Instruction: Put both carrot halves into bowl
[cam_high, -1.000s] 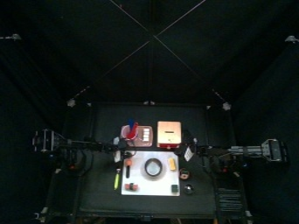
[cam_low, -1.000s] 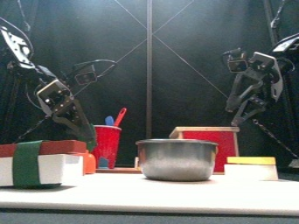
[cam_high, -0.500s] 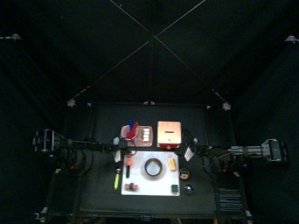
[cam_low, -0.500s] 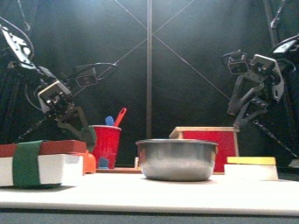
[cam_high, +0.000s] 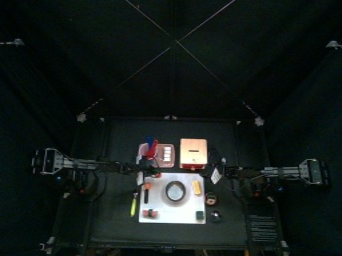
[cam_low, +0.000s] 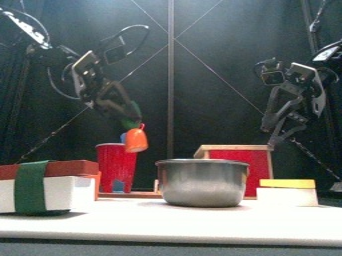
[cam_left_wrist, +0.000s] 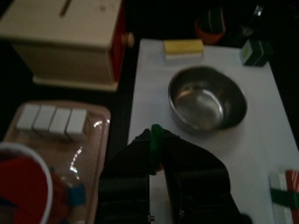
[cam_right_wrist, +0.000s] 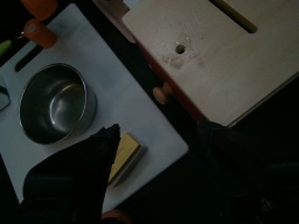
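One carrot half (cam_low: 136, 140) hangs in the air, pinched at its upper end between the tips of the left gripper (cam_low: 131, 128). The jaws are closed part-way on it and touch nothing else. In the front view it sits just above the red cup (cam_low: 115, 165), higher than the bowl (cam_low: 203, 182) and off to its left-hand side. From the left wrist we look down past the jaws and see the bowl standing open on the white mat (cam_left_wrist: 263, 131), with bare mat around its rim.

What we take for the other carrot half (cam_right_wrist: 41, 33) lies beyond the bowl from the right wrist's side, near a corner of the mat and apart from the rim.

Open air lies between the held piece and the bowl's rim. A yellow block (cam_low: 287, 184) sits just beside the bowl toward the mat's right edge. A tan box (cam_left_wrist: 70, 35) with a red side stands behind the bowl at the mat's rear edge. A white box with a green band (cam_low: 60, 190) stands at the front left. The right gripper (cam_low: 274, 130) hangs high over the right edge, close to the front right corner of the tan box.
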